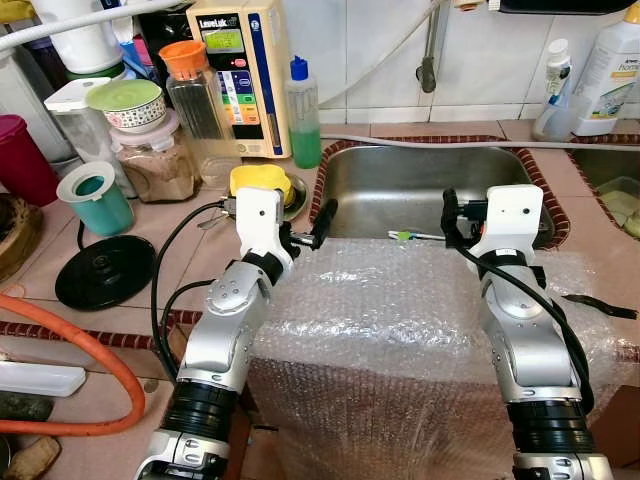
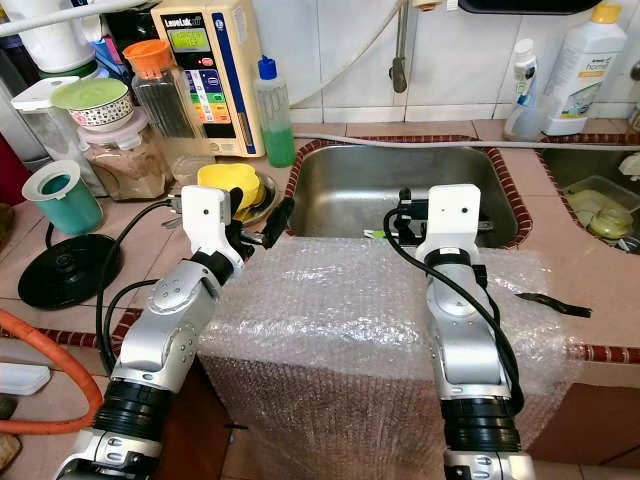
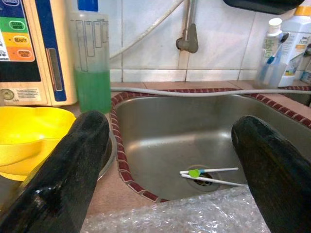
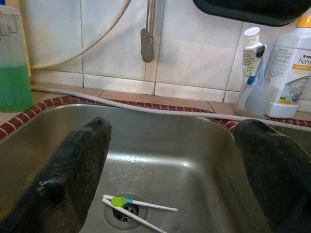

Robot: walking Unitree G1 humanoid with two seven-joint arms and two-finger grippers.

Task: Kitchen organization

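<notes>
A steel sink (image 1: 370,170) lies straight ahead. On its floor near the drain rest two white chopsticks with a green clip (image 4: 141,204), also visible as chopsticks (image 1: 415,236). A sheet of bubble wrap (image 1: 380,310) drapes over the sink's front edge and the counter. My left gripper (image 1: 305,232) hovers open over the sink's near left corner, its fingers (image 3: 73,160) spread with nothing between them. My right gripper (image 1: 455,225) hangs open above the sink's near edge, closer to the chopsticks, and holds nothing.
A yellow dish (image 1: 260,182), a green soap bottle (image 1: 303,115) and a water machine (image 1: 245,70) stand left of the sink. Jars, a teal cup (image 1: 95,198), a black round lid (image 1: 105,270) and an orange hose (image 1: 90,350) crowd the left counter. Bottles (image 1: 610,65) stand back right.
</notes>
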